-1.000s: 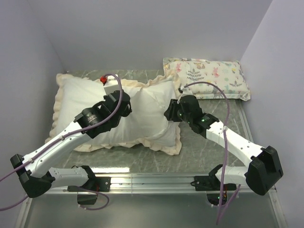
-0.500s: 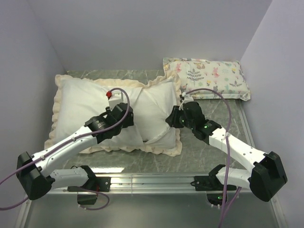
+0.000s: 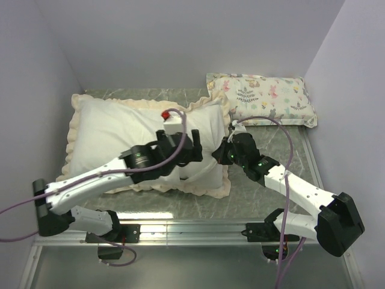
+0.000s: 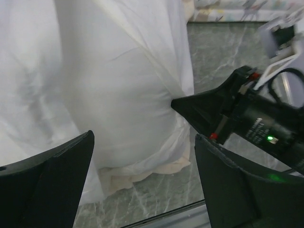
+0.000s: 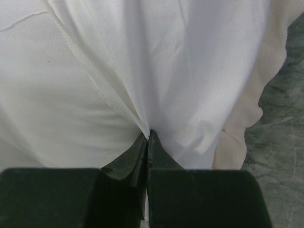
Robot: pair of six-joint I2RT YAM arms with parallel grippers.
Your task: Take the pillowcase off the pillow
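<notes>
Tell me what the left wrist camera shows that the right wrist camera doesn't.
Only the left wrist view: the left gripper open with nothing between its fingers, the right gripper seen from the side nipping the white fabric, and a strip of the patterned pillow at the top edge.
Only the right wrist view: a close look at the shut fingertips with a fold of cloth caught between them, and a stitched seam running down to the pinch.
Both: the white face of the pillowcase, its cream ruffle and the marble table.
</notes>
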